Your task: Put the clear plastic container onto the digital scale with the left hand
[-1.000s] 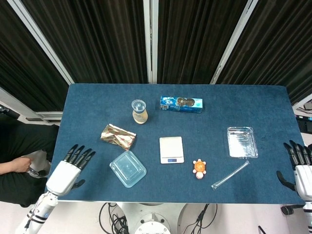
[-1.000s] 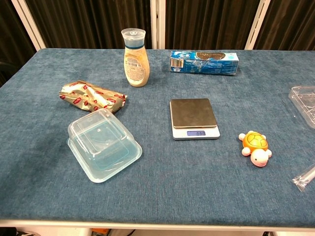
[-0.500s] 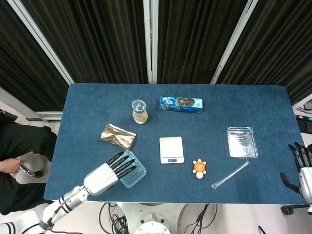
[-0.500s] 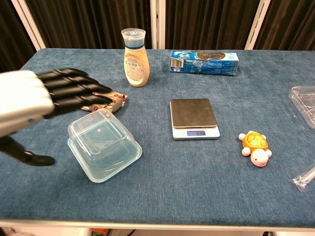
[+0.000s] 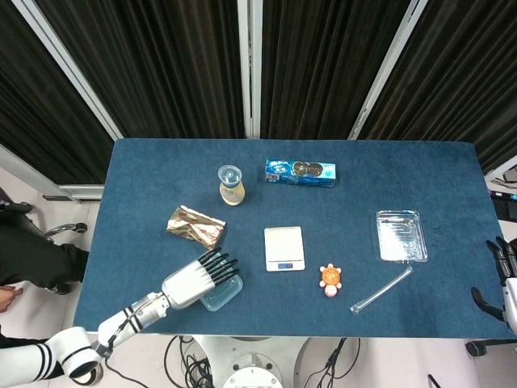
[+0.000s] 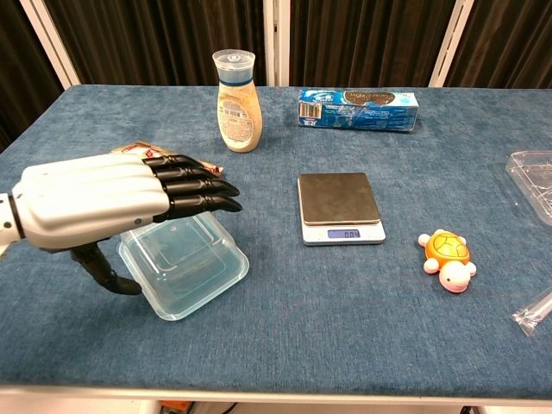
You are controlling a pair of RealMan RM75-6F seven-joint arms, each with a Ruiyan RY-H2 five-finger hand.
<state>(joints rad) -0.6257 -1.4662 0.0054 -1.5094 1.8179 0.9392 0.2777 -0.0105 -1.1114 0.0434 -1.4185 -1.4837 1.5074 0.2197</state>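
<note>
The clear plastic container (image 6: 185,272) lies on the blue table at the front left, seen also in the head view (image 5: 225,293). My left hand (image 6: 116,203) hovers flat over it with its fingers stretched out and its thumb hanging down beside the container's near-left edge; the hand (image 5: 199,280) holds nothing. The digital scale (image 6: 339,207) sits to the right of the container at mid table, its platform bare (image 5: 284,247). My right hand (image 5: 507,279) shows only at the right edge of the head view, off the table.
A foil snack packet (image 5: 195,225) lies just behind the container. A sauce bottle (image 6: 236,101) and a blue biscuit box (image 6: 358,109) stand at the back. An orange toy turtle (image 6: 448,260), a clear tray (image 5: 401,235) and a clear tube (image 5: 381,289) lie to the right.
My left hand has moved right, from left of the container to above its middle. The right hand has slid a little further off the right edge.
</note>
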